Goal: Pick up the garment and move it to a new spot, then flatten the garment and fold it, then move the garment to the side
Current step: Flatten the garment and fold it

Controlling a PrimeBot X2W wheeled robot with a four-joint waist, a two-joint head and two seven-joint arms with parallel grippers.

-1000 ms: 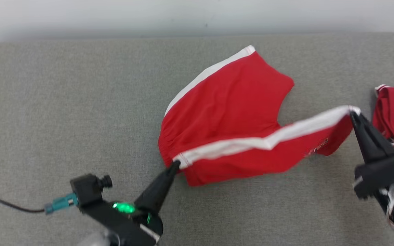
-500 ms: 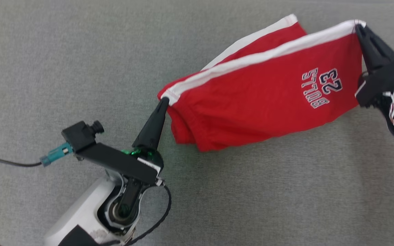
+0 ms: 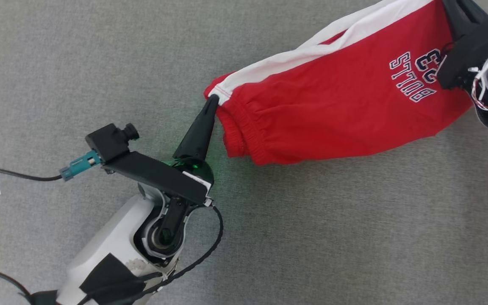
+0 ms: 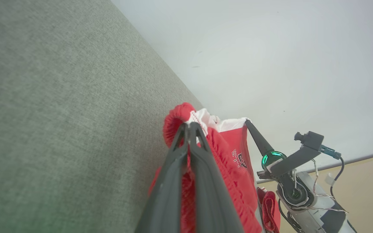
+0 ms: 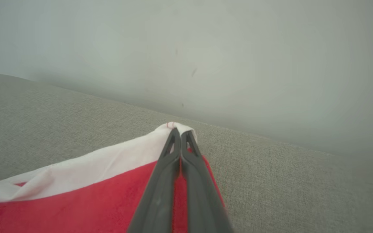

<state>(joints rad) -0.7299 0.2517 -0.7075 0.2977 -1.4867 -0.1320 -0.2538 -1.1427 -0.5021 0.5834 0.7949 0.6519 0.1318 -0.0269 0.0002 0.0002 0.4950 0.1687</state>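
The flat surface (image 3: 100, 63) is covered in plain grey woven fabric.

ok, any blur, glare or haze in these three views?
Head view: even soft light, mostly sharp; faint shadow under the shorts, green glow from the light by the left gripper tinting the grey surface. Left wrist view: own fingers soft close up, green tint at the lower left corner. Right wrist view: hazy, low contrast, dark corners; right gripper fingers blur toward the bottom edge.

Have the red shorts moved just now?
Yes. The shorts came down toward the grey surface, their held edge carried across over the other leg by the left gripper and right gripper.
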